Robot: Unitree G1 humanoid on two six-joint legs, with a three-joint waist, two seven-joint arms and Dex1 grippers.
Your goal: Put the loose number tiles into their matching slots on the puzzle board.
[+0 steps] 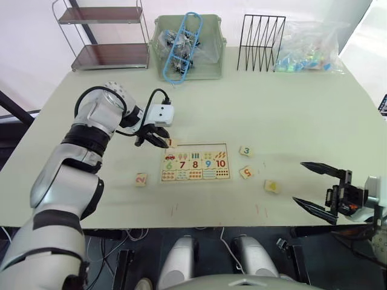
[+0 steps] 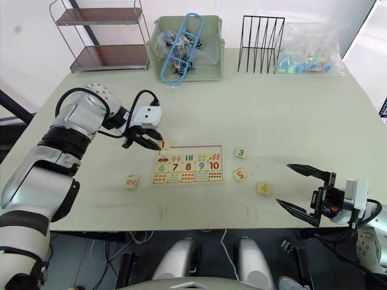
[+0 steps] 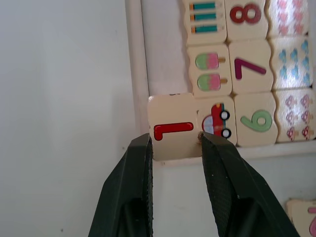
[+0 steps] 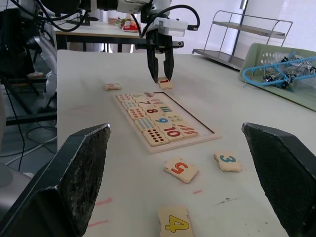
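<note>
Puzzle board (image 1: 195, 163) lies flat in the middle of the pale table (image 1: 290, 115), with its top row of slots (image 1: 202, 148) bare. Behind it stand a green bin (image 1: 188, 48), a metal shelf (image 1: 109, 39) and a black wire rack (image 1: 260, 42). Left gripper (image 3: 175, 140) is at the board's top left corner, its two fingers closed on the sides of tile 1 (image 3: 172, 127), which is held just above the frame. Right gripper (image 1: 317, 186) hangs wide open and empty near the table's front edge. Tile 2 (image 1: 141, 179) lies left of the board; tiles 3 (image 1: 245, 151), 5 (image 1: 245, 172) and 4 (image 1: 272, 186) lie to its right.
</note>
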